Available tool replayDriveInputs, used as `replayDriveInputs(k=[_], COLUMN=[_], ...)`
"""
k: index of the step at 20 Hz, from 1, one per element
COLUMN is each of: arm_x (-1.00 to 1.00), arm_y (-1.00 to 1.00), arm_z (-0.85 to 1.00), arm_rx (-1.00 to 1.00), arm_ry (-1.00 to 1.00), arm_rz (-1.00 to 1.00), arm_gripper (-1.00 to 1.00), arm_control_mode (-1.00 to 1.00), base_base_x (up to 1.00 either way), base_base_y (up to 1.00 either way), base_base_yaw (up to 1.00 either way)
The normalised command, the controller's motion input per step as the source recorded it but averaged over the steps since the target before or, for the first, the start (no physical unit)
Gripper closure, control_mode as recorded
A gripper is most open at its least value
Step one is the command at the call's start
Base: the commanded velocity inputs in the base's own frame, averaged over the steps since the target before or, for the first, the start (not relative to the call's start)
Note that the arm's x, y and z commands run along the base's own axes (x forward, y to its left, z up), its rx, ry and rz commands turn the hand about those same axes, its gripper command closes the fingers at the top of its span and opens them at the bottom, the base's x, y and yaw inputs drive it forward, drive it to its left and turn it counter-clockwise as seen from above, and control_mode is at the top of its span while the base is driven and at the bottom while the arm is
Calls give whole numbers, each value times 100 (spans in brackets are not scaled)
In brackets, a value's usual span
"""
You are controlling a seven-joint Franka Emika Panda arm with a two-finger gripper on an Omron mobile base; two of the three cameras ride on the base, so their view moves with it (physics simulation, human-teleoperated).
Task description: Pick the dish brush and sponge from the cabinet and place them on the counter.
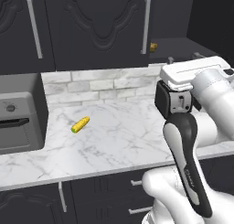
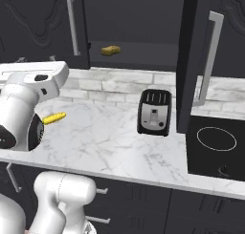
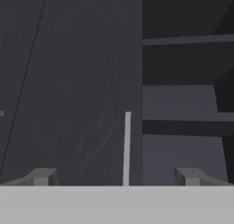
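Inside the cabinet (image 2: 139,32), the sponge (image 2: 110,50) lies on the bottom shelf. Well apart from it, the pincer (image 3: 116,177) stands open, empty, facing a shut door's handle (image 3: 127,147).

No readable text, labels, brands, numbers or signs on anything in view.

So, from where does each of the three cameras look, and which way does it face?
Left base view: behind-left of the arm, facing the counter, corn cob and cabinet; white arm lower right.
Right base view: behind-right, facing the toaster, stovetop and sponge on the shelf; arm lower left.
Hand view: along the open gripper, at the cabinet door.
Both base views share cob and sponge.
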Motion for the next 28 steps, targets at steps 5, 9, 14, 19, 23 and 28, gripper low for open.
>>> replayDriveInputs(k=[5,9,14,19,23,28], arm_x=[19,29,38,36,34,31], arm_y=[7,0,0,0,3,3], arm_z=[29,21,0,0,0,0], arm_rx=[0,1,3,0,0,0], arm_ry=[0,3,5,1,0,0], arm_rz=[-4,-4,0,0,0,0], arm_gripper=[-100,-100,-100,-100,-100,-100], arm_control_mode=[-100,-100,-100,-100,-100,-100], base_base_x=[0,0,0,0,0,0], base_base_y=[0,0,0,0,0,0], base_base_yaw=[0,0,0,0,0,0])
